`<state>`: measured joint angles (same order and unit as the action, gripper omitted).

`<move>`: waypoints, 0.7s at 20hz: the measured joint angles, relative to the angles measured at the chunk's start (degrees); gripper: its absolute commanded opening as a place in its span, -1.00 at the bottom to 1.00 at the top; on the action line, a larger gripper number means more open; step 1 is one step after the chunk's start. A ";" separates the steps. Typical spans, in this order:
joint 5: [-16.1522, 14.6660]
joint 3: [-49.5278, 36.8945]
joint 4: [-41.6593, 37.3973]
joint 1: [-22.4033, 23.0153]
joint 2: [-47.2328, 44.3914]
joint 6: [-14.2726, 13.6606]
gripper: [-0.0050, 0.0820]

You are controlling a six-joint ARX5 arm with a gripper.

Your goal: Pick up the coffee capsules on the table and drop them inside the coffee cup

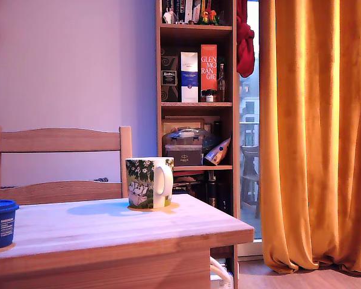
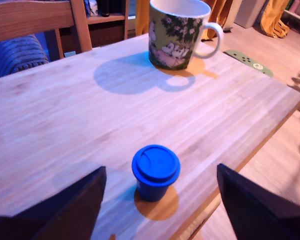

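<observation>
A dark blue coffee capsule (image 2: 155, 172) stands on the pale wooden table (image 2: 65, 115), wide rimmed end up, close to the table's edge. In the exterior view the capsule (image 1: 0, 224) sits at the far left of the table (image 1: 108, 229). My gripper (image 2: 161, 169) is open above the table, its two dark fingers (image 2: 85, 200) spread on either side of the capsule and not touching it. The white coffee cup (image 2: 177, 32) with green foliage print stands upright farther along the table, handle out to one side. The exterior view shows the cup (image 1: 149, 182) at the table's far edge; the gripper is outside that view.
A wooden slat-back chair (image 1: 60, 141) stands behind the table. A bookshelf (image 1: 195, 90) with boxes and bottles is behind the cup, and an orange curtain (image 1: 316, 132) hangs on the exterior view's right. Floor lies beyond the table edge (image 2: 250, 150).
</observation>
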<state>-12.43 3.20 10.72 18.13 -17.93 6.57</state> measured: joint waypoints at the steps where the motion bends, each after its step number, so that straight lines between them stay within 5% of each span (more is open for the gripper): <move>1: 0.02 0.00 -0.66 0.66 -0.94 0.00 0.58; 5: 0.59 0.00 -4.35 3.50 -6.78 -1.20 0.58; 10: 7.04 0.00 -14.10 5.11 -16.55 -1.88 0.58; 14: 7.32 0.00 -20.48 5.09 -23.98 -2.16 0.58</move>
<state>-5.10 3.20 -9.76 23.22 -41.91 4.40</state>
